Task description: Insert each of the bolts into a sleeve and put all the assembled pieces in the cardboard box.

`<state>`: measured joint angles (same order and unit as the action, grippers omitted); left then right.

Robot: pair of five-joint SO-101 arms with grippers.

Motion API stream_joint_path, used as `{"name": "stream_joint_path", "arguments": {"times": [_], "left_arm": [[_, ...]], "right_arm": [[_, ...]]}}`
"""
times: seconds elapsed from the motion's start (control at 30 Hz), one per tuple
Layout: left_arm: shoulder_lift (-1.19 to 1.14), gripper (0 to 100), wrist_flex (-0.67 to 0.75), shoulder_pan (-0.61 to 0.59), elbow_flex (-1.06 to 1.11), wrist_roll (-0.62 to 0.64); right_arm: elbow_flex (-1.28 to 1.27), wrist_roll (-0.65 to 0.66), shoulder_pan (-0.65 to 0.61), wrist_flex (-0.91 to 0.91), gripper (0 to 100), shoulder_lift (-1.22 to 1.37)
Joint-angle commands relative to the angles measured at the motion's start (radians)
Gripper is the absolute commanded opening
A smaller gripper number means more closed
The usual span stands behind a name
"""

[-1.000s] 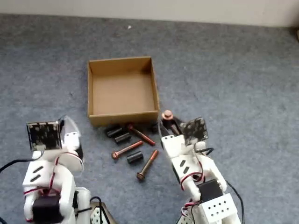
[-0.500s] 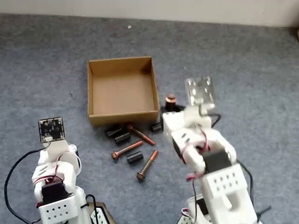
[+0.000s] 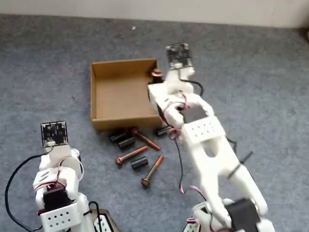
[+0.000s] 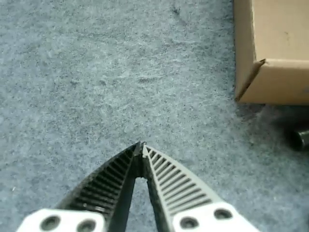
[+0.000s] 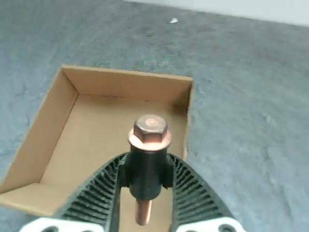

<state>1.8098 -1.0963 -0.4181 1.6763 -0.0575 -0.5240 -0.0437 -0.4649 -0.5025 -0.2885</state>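
The sleeved bolt (image 5: 150, 133) is clenched by the right gripper (image 5: 145, 166) near the right wall of the cardboard box (image 5: 126, 79). If released early, it could be bounced outside. The left gripper (image 4: 141, 159) is closed on nothing.

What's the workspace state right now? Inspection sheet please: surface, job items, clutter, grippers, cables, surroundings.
Surface: grey mat, flat, dry-looking.
Job's things: cardboard box upright, open, nothing inside. Three loose bolts and at least three loose sleeves lie on the mat in front of the box.
Clutter: a white speck beyond the box.
Grippers: right gripper shut on one assembled piece, bolt head up, above the box's inside. Left gripper shut, holding nothing, over bare mat.
Cables: wires run along the arms.
Surroundings: pale wall at the far edge.
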Motion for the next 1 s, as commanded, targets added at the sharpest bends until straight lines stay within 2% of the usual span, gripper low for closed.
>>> {"name": "stream_joint_path", "arguments": {"times": [0.0,0.17,0.37,0.5,0.63,0.77,0.97], "left_arm": [[0.002,1,0.02,-0.012,0.019,-0.008],[0.002,1,0.02,-0.013,0.019,-0.008],[0.002,1,0.021,-0.013,0.019,-0.008],[0.002,1,0.021,-0.013,0.019,-0.008],[0.002,1,0.021,-0.013,0.019,-0.008],[0.002,1,0.021,-0.013,0.019,-0.008],[0.002,1,0.021,-0.013,0.019,-0.008]], "right_arm": [[0.11,0.064,-0.018,0.108,0.9,0.087],[0.125,0.072,-0.018,0.209,1.9,0.223],[0.143,0.071,-0.019,0.206,19.8,0.262],[0.143,0.072,-0.019,0.189,20.5,0.239],[0.143,0.072,-0.031,0.061,20.5,0.134],[0.13,0.066,-0.054,-0.159,20.5,0.008],[0.019,0.063,-0.131,-0.395,20.5,-0.136]]}}
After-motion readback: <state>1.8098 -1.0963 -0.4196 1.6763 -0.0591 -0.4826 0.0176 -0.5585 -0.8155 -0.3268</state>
